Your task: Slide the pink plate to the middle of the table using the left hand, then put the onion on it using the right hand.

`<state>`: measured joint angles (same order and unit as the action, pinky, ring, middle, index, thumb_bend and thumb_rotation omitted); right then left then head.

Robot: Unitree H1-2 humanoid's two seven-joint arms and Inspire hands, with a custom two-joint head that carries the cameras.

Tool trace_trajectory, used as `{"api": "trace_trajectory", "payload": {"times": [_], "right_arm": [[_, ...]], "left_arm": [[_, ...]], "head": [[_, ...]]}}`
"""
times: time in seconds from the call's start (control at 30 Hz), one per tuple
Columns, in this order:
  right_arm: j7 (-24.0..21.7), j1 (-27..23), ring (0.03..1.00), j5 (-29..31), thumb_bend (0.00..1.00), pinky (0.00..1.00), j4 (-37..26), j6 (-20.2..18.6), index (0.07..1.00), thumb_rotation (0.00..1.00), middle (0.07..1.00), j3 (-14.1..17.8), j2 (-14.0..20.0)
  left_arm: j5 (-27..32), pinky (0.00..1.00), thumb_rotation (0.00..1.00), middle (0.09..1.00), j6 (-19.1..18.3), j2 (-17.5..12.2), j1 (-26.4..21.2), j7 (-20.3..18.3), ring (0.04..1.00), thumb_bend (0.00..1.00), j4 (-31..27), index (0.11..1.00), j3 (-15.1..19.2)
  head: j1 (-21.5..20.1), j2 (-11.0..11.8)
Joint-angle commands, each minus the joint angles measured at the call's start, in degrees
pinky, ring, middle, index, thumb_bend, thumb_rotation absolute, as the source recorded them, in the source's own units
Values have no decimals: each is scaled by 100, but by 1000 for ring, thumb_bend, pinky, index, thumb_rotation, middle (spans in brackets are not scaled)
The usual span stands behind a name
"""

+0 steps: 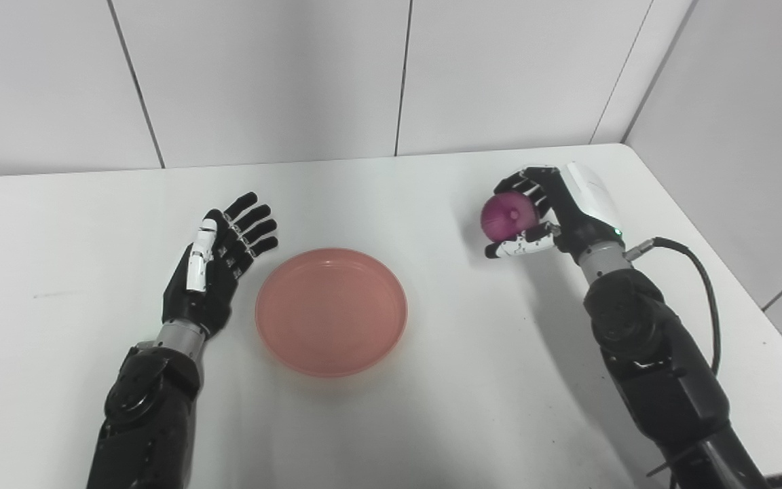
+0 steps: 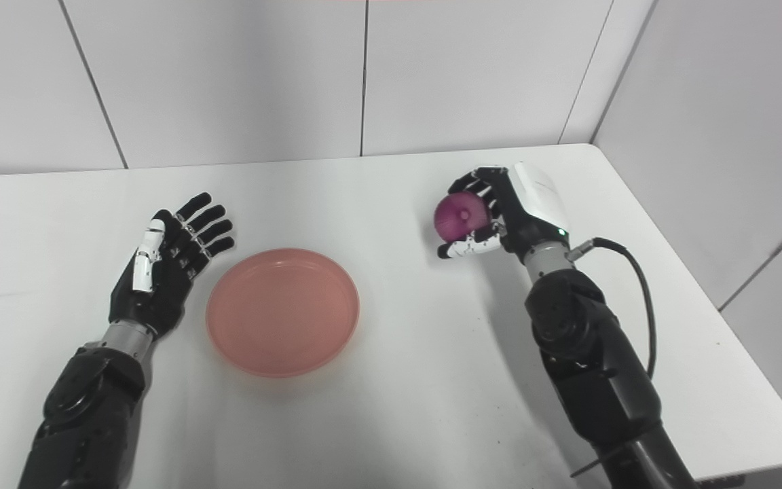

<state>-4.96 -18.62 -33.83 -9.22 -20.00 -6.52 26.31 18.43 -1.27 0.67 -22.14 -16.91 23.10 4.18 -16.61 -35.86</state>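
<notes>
Right hand (image 1: 554, 217) is curled round the onion (image 1: 508, 215), fingers over the top, thumb underneath, lifted off the table (image 1: 432, 407). Left hand (image 1: 218, 265) is flat, fingers spread, holding nothing, just beside the plate's left rim. Plate (image 1: 331, 311) sits approx mid-table, well apart from the onion, to the right hand's left. Onion looks light, firm, round w/ smooth skin, so prob slippery; a wrap round its widest part seems safest.

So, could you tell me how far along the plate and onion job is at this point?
The pink plate sits mid-table, empty, so the slide looks done. The left hand is open beside it, not touching. The right hand is shut on the onion, away to the plate's right. Left: carry it over and set it down.
</notes>
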Motion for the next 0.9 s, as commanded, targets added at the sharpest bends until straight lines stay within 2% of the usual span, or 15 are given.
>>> {"api": "trace_trajectory", "payload": {"times": [0.0,0.2,0.53,0.87], "right_arm": [[-12,-314,496,-74,516,451,-251,55,487,127,548,26,-12],[-101,-413,496,-188,515,457,-287,198,487,126,544,-74,-140],[-176,-524,461,-387,517,394,-373,146,486,129,527,-260,-417],[-277,-588,437,-435,516,364,-443,272,487,129,512,-448,-600]], "left_arm": [[-69,775,999,812,-169,35,50,100,805,381,15,795,-47],[-82,769,990,808,-171,45,72,154,802,378,-43,791,-85],[-70,769,994,809,-204,44,80,185,805,383,-74,788,-128],[-98,773,993,812,-244,57,94,255,808,385,-148,793,-198]], "head": [[21,1],[67,-5],[112,-5],[219,3]]}}
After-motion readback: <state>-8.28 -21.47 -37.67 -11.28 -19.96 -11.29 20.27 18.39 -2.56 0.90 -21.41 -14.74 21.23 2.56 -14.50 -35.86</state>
